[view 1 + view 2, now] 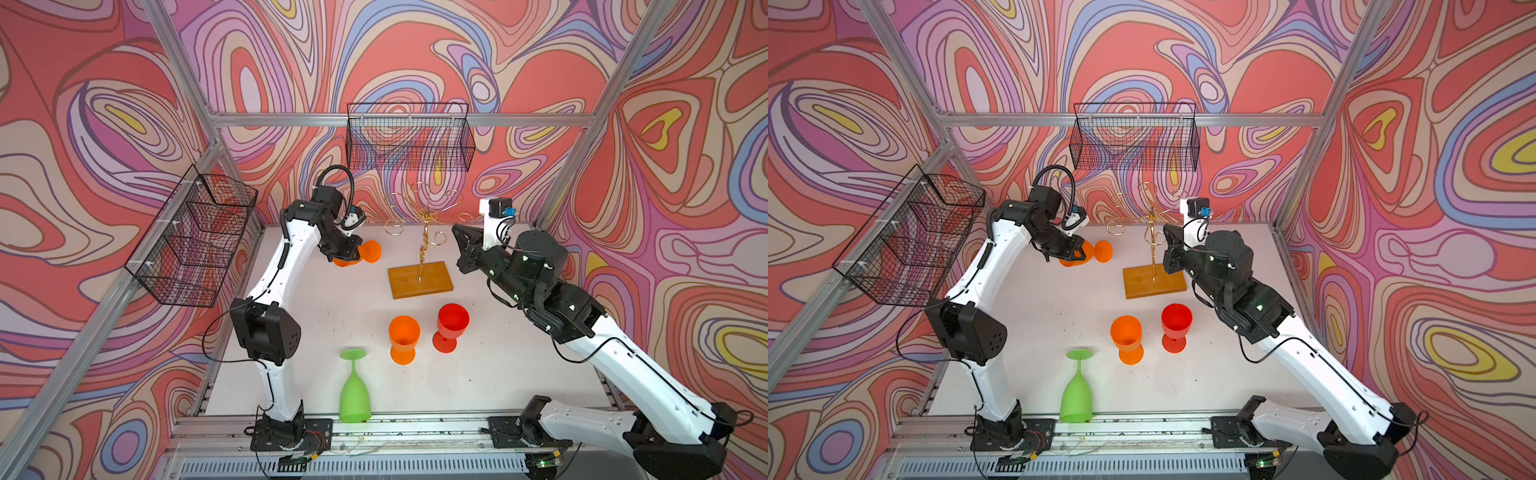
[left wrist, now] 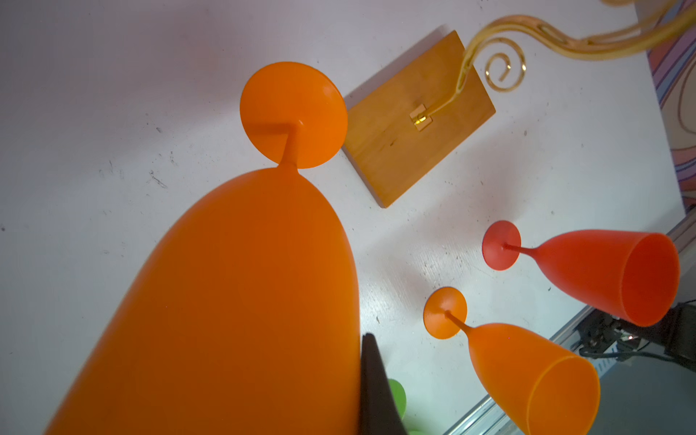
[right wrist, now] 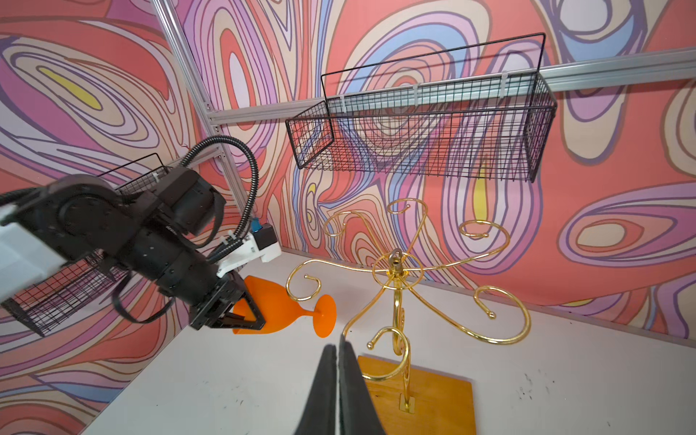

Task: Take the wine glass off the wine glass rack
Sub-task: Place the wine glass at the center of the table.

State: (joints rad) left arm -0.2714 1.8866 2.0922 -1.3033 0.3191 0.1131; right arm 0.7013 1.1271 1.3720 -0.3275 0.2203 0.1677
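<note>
- Off the rack (image 1: 420,283) and just left of it, at the far left of the table (image 1: 332,316): orange wine glass (image 1: 371,251), held sideways, foot toward the rack.
- Pinched by the wall of the bowl by the left claw (image 3: 253,307). Only one black finger (image 2: 373,388) seen from the left wrist, the other hidden behind the bowl.
- In both top views, bowl mostly covered by the claw, with little more than the foot showing. Held well above the table.
- Right claw (image 3: 338,344) pressed together, tips touching, just right of the rack and apart from it.
- Thin gold arms of the rack hard to pick out against the swirled wall in both top views.
- Nearer on the table, well apart from the rack: orange goblet (image 1: 404,334) and red goblet (image 1: 452,320), upright, side by side.
- At the near edge: green goblet (image 1: 354,395), lying on its side. From the left wrist, only slivers of green behind the finger.
- Left wall basket (image 3: 56,293) partly hidden by the left arm in the right wrist view.
</note>
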